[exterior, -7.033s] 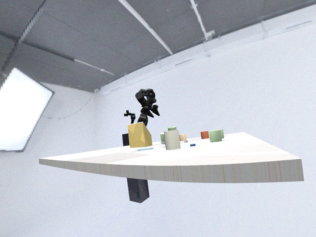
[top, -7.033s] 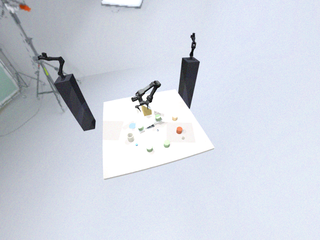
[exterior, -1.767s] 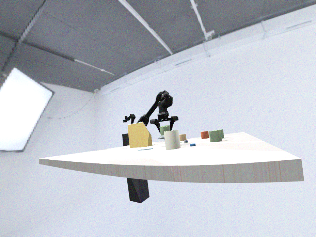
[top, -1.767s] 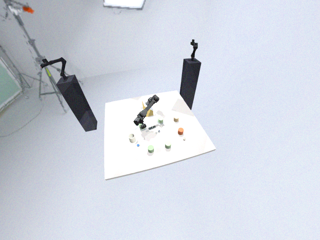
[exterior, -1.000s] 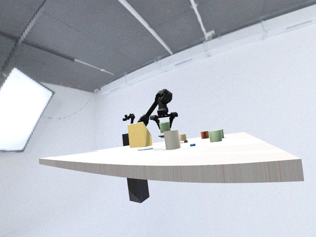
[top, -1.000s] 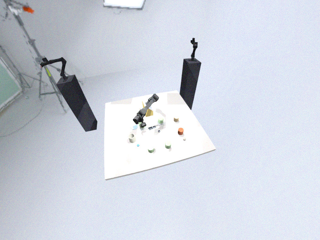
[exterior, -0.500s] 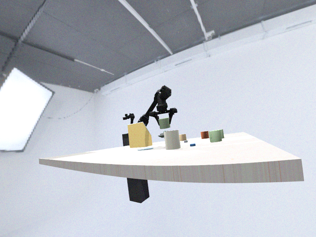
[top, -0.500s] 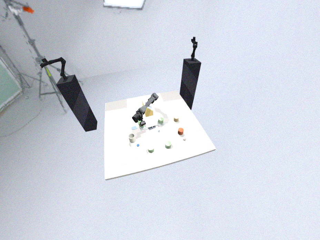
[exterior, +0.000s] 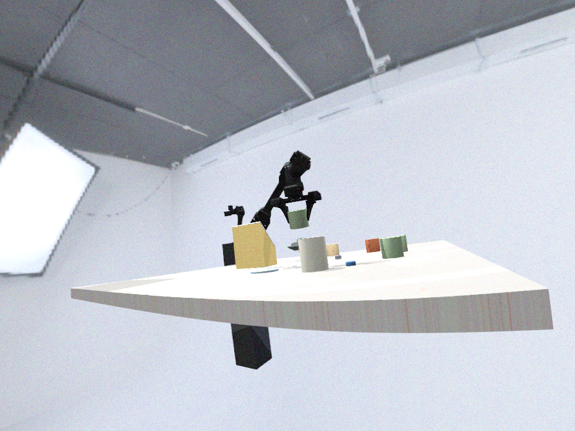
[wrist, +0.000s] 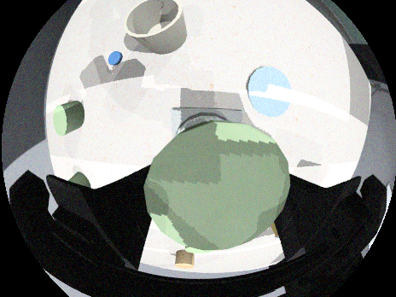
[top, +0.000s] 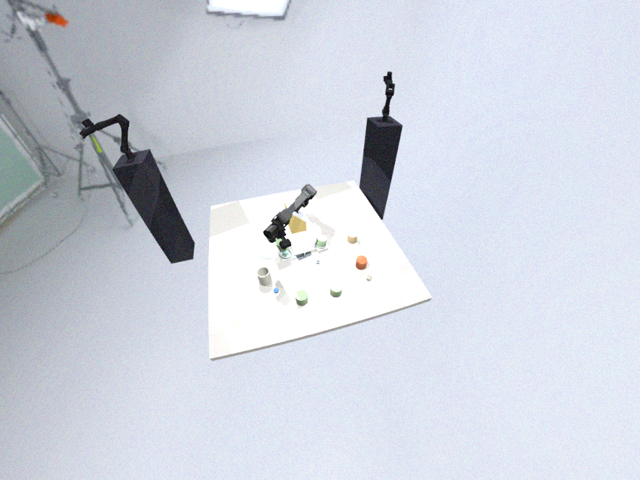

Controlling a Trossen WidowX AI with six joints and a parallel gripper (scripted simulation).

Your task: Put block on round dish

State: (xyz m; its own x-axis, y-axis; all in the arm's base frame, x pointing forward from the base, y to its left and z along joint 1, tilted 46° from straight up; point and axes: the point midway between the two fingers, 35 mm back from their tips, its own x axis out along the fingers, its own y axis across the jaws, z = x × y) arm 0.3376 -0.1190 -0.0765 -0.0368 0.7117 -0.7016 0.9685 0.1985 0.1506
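Observation:
My gripper [top: 282, 243] [exterior: 297, 217] [wrist: 212, 168] is shut on a green cup [exterior: 298, 220] [wrist: 219, 192] and holds it upright, raised above the left end of the balance [top: 303, 255] in the top view. The other green cup [top: 321, 241] stands on the balance's right end. The round dish [top: 267, 253] [exterior: 264, 270] [wrist: 270, 96] is a flat light blue disc on the table beside the balance. No cup is above it. I cannot make out the block; the held cup hides much of the balance in the wrist view.
A yellow wedge-shaped block [top: 297, 224] [exterior: 248, 246] stands behind the balance. A grey mug [top: 264, 277] [exterior: 313, 254] [wrist: 171, 39] stands near the dish. A small blue disc [top: 276, 290] [exterior: 350, 263] [wrist: 115, 58], two other green cups, a red cylinder [top: 361, 263] and a tan cylinder [top: 352, 238] stand farther off.

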